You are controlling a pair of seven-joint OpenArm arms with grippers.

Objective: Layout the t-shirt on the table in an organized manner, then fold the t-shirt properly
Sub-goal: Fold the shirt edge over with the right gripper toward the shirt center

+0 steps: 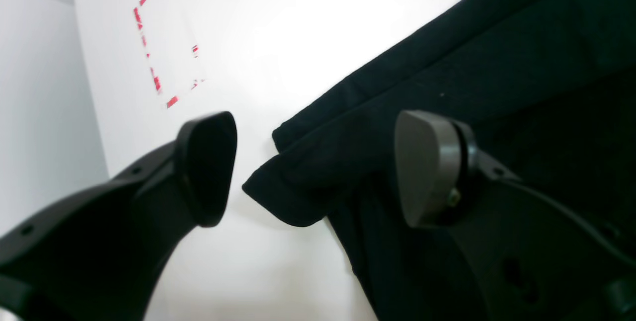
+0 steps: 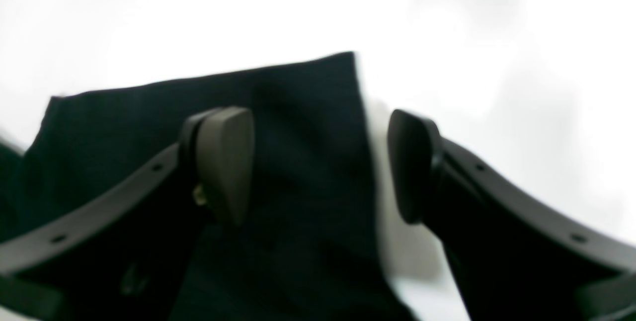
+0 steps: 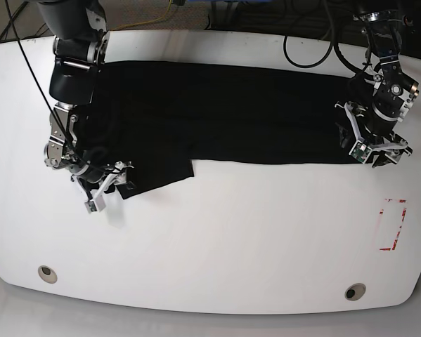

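Two small round metal inserts (image 3: 46, 273) sit nearest the camera in the base view, at the lower left and lower right of the large glossy white table (image 3: 217, 239). Just above the left insert, at the left edge of the frame, the right gripper (image 3: 106, 189) points down over the lower left corner of the black short-sleeved cloth t-shirt (image 3: 217, 112); its jaws stand spread apart, and in the right wrist view the gripper (image 2: 320, 162) straddles the cloth's straight edge, one grey pad (image 2: 226, 162) over the dark fabric and the other over bare white tabletop, nothing pinched between them. From there the t-shirt runs as a long flat band across the upper half of the base frame, its lower edge stepping down into a wider flap on the left. At the right end of the band the left gripper (image 3: 373, 151) hangs over the cloth's edge, released: in the left wrist view its (image 1: 318, 167) jaws are wide apart, with a folded hem corner of the shirt lying between them, touched by neither as far as can be seen. Lower right of the base frame, well apart from the shirt, a red rectangular outline mark (image 3: 394, 225) is on the table.
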